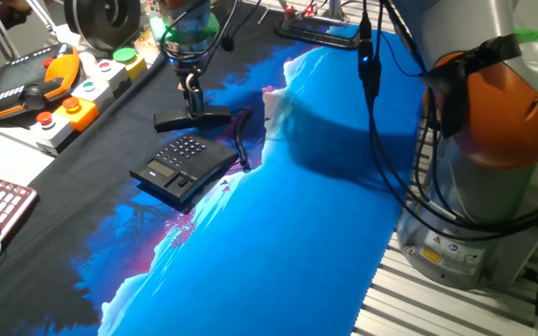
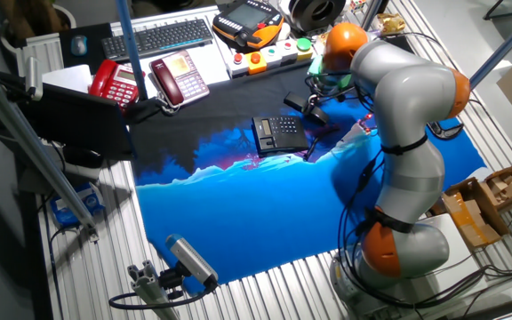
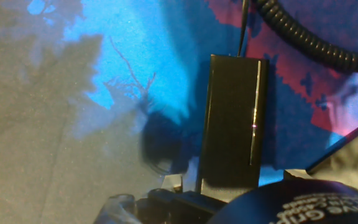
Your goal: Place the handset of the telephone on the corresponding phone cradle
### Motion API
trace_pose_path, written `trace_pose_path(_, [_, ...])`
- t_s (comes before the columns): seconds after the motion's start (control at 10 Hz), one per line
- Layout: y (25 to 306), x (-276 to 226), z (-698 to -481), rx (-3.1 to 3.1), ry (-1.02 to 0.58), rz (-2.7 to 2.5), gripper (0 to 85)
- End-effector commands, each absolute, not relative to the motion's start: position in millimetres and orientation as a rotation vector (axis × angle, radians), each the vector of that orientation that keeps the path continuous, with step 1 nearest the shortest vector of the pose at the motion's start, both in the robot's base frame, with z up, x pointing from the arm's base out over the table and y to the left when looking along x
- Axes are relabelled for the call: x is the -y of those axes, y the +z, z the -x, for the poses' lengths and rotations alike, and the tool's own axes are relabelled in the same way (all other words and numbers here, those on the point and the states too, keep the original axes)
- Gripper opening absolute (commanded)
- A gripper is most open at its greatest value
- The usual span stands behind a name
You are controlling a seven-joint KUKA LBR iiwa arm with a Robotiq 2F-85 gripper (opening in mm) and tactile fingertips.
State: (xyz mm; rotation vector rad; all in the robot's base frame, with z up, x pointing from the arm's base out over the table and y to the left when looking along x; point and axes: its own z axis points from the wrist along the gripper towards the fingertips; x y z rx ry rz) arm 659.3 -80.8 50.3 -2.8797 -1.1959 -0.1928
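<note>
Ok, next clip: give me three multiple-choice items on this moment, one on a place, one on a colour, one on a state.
1. Where is the handset?
A. In the cradle
B. On the cloth behind the black phone
C. On the red phone

2. What colour is the cloth nearest the arm's base?
A. Blue
B. Yellow
C. White

3. How is the claw placed?
A. Far from the handset
B. Right over the handset's middle
C. Resting on the keypad

Answers:
1 B: the handset lies apart from the black phone, and the cradle beside the keypad is empty.
2 A: the cloth there is bright blue.
3 B: the claw comes down onto the bar's centre; whether it grips cannot be told.
</note>
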Motion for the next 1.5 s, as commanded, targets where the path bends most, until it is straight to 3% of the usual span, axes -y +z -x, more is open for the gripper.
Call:
trace_pose_path(0.0, [49, 81, -659, 1.165, -0.188, 2.886, 79.0])
trace_pose_path(1.4, [35, 83, -656, 1.002, -0.146, 2.909, 69.3])
